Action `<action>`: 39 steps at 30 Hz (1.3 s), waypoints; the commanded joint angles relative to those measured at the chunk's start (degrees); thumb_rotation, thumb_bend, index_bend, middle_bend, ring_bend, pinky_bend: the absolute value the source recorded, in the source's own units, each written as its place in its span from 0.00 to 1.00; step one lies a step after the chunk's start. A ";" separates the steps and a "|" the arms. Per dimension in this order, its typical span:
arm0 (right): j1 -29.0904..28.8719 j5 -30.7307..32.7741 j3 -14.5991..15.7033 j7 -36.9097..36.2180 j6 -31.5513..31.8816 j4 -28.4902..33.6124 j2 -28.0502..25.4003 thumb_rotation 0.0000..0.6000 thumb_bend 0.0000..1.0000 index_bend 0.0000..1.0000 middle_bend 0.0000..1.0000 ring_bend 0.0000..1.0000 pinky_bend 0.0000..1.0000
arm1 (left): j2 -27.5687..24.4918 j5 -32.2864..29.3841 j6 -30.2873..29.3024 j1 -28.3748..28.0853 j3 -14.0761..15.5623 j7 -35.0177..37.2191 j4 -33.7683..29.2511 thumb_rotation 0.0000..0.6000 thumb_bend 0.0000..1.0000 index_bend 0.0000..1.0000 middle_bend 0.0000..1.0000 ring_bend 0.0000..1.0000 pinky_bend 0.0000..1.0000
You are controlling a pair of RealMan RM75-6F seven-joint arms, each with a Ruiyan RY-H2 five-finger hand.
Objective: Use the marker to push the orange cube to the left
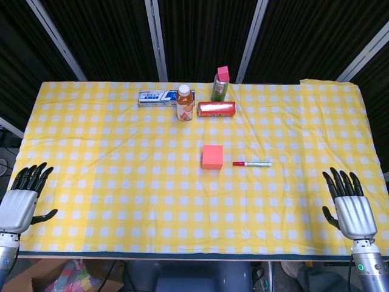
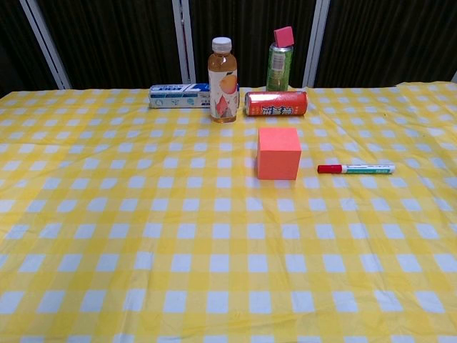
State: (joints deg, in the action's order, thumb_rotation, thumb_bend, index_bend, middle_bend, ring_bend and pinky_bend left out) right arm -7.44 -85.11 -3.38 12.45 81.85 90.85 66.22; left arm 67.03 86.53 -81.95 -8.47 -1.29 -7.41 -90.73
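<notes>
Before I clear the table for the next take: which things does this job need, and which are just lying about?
For the job:
marker, lying right of the cube
orange cube

Lying about, at the far side:
juice bottle
red can on its side
green can with a pink block on top
blue and white box

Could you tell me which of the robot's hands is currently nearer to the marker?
Right. The right hand rests at the table's near right edge; the left hand sits at the near left edge, beyond the orange cube from the marker.

Orange cube (image 2: 278,153) on checked cloth (image 2: 143,236), marker (image 2: 355,169) just right, apart.
</notes>
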 commanded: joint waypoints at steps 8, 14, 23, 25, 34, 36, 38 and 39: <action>-0.46 -0.01 -0.54 -1.53 -0.18 0.97 0.10 1.00 0.41 0.00 0.00 0.00 0.00 | -0.01 0.04 -0.25 0.11 -0.02 -0.02 -0.04 1.00 0.00 0.00 0.00 0.00 0.03; -4.51 3.08 -3.80 0.56 -4.70 4.91 0.16 1.00 0.41 0.02 0.00 0.00 0.00 | 0.07 -0.12 0.35 -0.17 -0.04 -0.10 -0.20 1.00 0.00 0.00 0.00 0.00 0.03; -16.72 17.90 -12.08 13.57 -15.61 6.94 7.97 1.00 0.41 0.22 0.04 0.00 0.00 | -0.14 -0.53 1.16 -0.50 -0.12 0.87 -0.36 1.00 0.00 0.00 0.00 0.00 0.03; -19.49 21.84 -13.52 16.74 -17.09 5.87 10.55 1.00 0.41 0.26 0.06 0.00 0.00 | -0.25 -0.74 1.50 -0.61 -0.13 1.15 -0.45 1.00 0.00 0.00 0.00 0.00 0.03; -26.41 32.29 -15.40 23.58 -18.81 -0.55 19.02 1.00 0.41 0.29 0.08 0.00 0.00 | -0.49 -0.49 1.40 -0.56 0.03 1.64 -0.60 1.00 0.00 0.00 0.00 0.00 0.03; -27.46 34.57 -15.53 24.64 -19.10 -1.99 20.35 1.00 0.41 0.29 0.08 0.00 0.00 | -0.49 -0.57 1.43 -0.55 0.03 1.59 -0.65 1.00 0.00 0.00 0.00 0.00 0.03; -28.22 36.39 -15.67 25.23 -19.36 -2.95 21.30 1.00 0.41 0.29 0.08 0.00 0.00 | -0.50 -0.55 1.35 -0.54 0.01 1.60 -0.73 1.00 0.00 0.00 0.00 0.00 0.03; -28.62 37.20 -15.71 25.36 -19.48 -3.50 21.85 1.00 0.41 0.29 0.08 0.00 0.00 | -0.50 -0.49 1.25 -0.54 -0.01 1.61 -0.72 1.00 0.00 0.00 0.00 0.00 0.03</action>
State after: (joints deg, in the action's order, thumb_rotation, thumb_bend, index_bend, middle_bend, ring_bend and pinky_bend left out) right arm -35.17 -49.13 -18.84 37.09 62.78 88.38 87.00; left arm 66.53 86.03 -80.69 -9.01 -1.30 -5.80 -91.45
